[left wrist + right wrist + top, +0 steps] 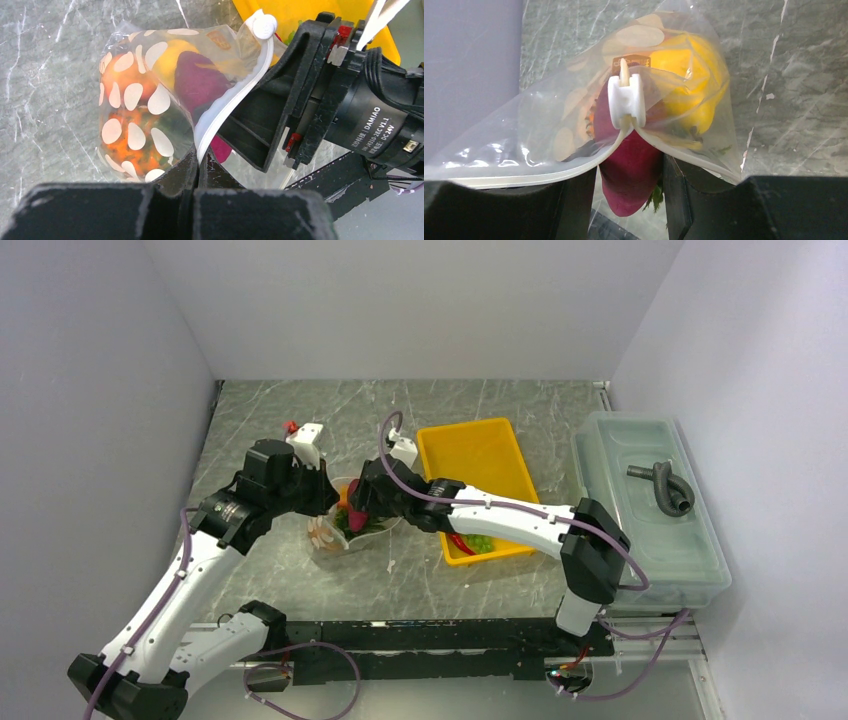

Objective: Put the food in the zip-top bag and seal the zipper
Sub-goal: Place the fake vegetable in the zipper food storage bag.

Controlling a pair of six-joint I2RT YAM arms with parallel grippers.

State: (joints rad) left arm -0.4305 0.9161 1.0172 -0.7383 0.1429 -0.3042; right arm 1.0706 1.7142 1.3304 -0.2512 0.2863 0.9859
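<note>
A clear polka-dot bag [335, 532] lies near the middle of the grey marble counter [450, 400], just left of a yellow tray [480, 445]. The left tool [197, 165] is pinched together on the bag's white zipper strip [220, 120]. The right tool [630, 172] is clamped on a purple eggplant piece [631, 187] in the open mouth, under the white slider [626, 100]. A yellow bell pepper and an orange pineapple [130, 145] sit inside. A red chilli [460, 543] and green grapes [480, 541] lie at the tray's near edge.

You see a grey marbled bench [470, 400] beneath the left gripper [328, 502], with plain pale walls [400, 310] beyond and either side.
</note>
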